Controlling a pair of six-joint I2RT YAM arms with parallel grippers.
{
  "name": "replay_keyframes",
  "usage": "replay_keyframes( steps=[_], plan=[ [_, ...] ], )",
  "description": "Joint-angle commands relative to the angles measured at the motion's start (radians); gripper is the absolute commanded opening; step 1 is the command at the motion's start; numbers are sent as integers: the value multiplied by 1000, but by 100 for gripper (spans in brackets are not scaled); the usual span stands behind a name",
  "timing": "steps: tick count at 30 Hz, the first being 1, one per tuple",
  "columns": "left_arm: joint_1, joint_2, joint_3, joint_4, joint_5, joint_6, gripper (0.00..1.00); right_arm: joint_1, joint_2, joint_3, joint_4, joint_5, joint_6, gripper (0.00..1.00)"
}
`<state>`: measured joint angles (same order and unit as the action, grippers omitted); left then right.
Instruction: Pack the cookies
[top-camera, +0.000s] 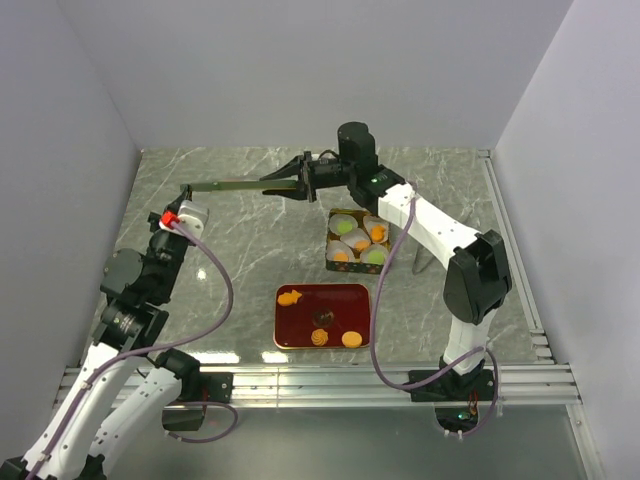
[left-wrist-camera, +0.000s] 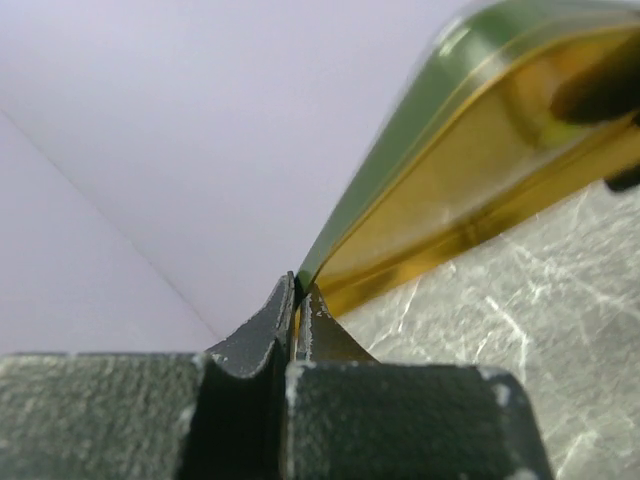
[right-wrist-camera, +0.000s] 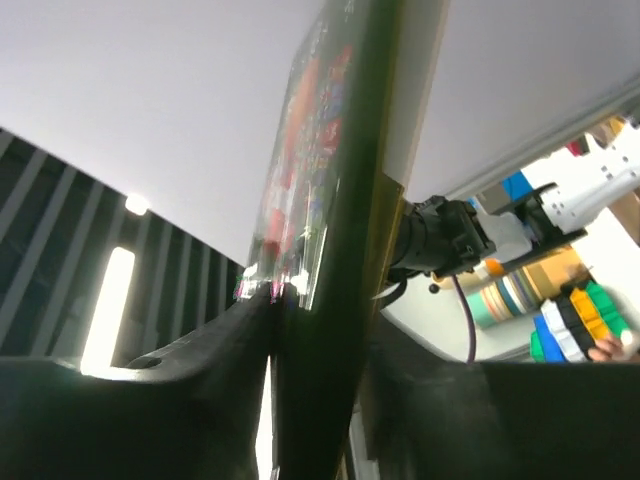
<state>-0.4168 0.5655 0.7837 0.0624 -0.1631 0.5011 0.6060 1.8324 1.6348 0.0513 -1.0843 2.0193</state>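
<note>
Scene: two robot arms over a grey marble-look table (top-camera: 230, 250), seen from above.
Cookies (top-camera: 351, 339): four lie loose on a red tray (top-camera: 300, 322) near the arms: an orange fish (top-camera: 290, 297), a brown one, a swirl and an orange disc. More, green and orange, sit in white cups (top-camera: 355, 240) inside an open tin (top-camera: 331, 252) just beyond the tray.
Lid (top-camera: 235, 186): flat, green outside, gold inside, held in the air beyond the tin, spanning the two hands.
Left hand (top-camera: 185, 192): fingers pressed together on the thin rim at one end of the lid.
Right hand (top-camera: 300, 186): fingers on either side of the lid's other end; they look to be still closing on it, though the wrist view is dark.
How the cookies will handle: probably light, hard and smooth, so likely to slide or flip on the glossy tray.
Where to hold: pinch a disc across its width, at the edges. The fish is best taken across its narrow body.
Risk: the loose cookies sit near each other, so a wide approach could knock a neighbour.
</note>
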Motion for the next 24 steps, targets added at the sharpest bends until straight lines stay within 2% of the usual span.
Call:
replay_keyframes(
  steps=[1,3,6,8,9,10,12,13,18,24],
  plan=[
    [-4,22,20,60,-10,-9,0,21,-42,-23,195,-6,200,29],
    [-4,37,29,56,-12,-18,0,23,-38,-21,214,-6,217,22],
    [-7,47,38,51,-15,-27,1,26,-32,-21,251,-6,237,16],
    [-7,50,43,44,-13,-33,5,24,-28,-27,281,0,255,13],
    [-7,48,45,37,-7,-35,8,24,-28,-29,301,4,262,11],
    [-7,50,46,27,-6,-38,17,23,-30,-32,306,14,268,11],
    [-7,47,48,14,4,-36,26,20,-27,-38,329,23,283,7],
    [-7,45,48,1,11,-35,36,17,-19,-39,364,24,304,6],
    [-7,40,57,-47,22,-26,62,-26,13,16,410,32,318,0],
    [-7,66,77,-142,60,-41,66,-121,50,88,386,52,269,0]
  ],
)
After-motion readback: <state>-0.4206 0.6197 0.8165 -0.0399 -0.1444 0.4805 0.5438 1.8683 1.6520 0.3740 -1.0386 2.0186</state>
